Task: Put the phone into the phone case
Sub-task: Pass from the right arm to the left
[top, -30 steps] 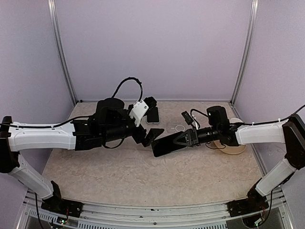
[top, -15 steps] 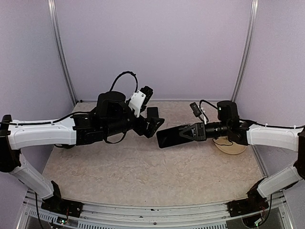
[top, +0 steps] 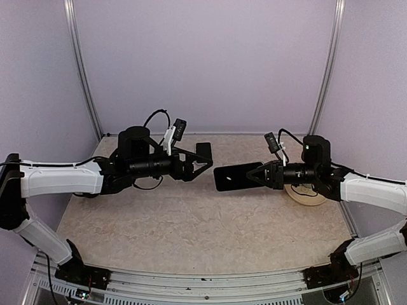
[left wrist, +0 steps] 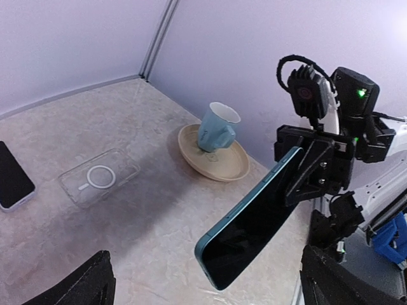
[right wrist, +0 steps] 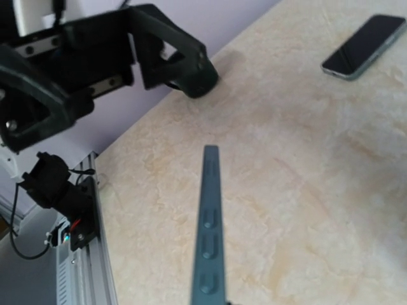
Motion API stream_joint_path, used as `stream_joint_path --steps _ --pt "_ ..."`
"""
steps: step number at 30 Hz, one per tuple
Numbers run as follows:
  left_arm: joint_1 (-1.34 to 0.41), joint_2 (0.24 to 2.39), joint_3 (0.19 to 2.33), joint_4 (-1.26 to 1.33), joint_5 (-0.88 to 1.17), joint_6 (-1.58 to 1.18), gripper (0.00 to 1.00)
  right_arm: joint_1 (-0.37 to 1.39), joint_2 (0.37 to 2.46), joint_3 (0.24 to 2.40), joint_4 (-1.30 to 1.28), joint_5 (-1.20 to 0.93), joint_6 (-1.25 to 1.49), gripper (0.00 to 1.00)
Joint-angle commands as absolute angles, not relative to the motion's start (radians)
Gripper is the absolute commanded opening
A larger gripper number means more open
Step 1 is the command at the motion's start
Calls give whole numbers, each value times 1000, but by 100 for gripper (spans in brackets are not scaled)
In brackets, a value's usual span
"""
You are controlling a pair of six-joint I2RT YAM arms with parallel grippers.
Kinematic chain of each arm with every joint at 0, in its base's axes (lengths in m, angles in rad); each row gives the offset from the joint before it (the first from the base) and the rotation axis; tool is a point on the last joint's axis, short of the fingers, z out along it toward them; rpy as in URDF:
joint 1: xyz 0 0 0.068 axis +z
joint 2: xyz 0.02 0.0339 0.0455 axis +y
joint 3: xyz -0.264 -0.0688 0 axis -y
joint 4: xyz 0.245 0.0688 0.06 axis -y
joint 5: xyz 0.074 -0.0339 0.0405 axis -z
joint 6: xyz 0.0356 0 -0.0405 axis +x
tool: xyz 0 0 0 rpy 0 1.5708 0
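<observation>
Fingers of the right gripper (top: 253, 175) clamp the phone (top: 230, 178) midair; the left gripper (top: 202, 159) is spread wide, so a handover looks next, before the phone case (left wrist: 100, 177).

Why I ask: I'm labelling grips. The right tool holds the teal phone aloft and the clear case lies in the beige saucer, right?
No: the left wrist view shows the clear case flat on the table, apart from the beige saucer, which holds a blue cup. The right tool does hold the teal phone aloft.
</observation>
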State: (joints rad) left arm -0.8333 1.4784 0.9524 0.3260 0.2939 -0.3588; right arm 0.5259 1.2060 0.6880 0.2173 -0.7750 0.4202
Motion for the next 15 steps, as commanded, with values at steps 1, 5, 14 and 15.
stream_joint_path --steps 1,5,14,15 --pt "-836 1491 953 475 487 -496 99 517 1167 672 375 -832 419 0" --pt "-838 1535 938 588 578 -578 98 517 1177 653 467 -863 460 0" --pt "-857 1619 946 661 590 -631 94 518 1198 637 611 -931 520 0" --pt "-861 1622 944 670 589 -637 94 518 1203 636 614 -930 519 0"
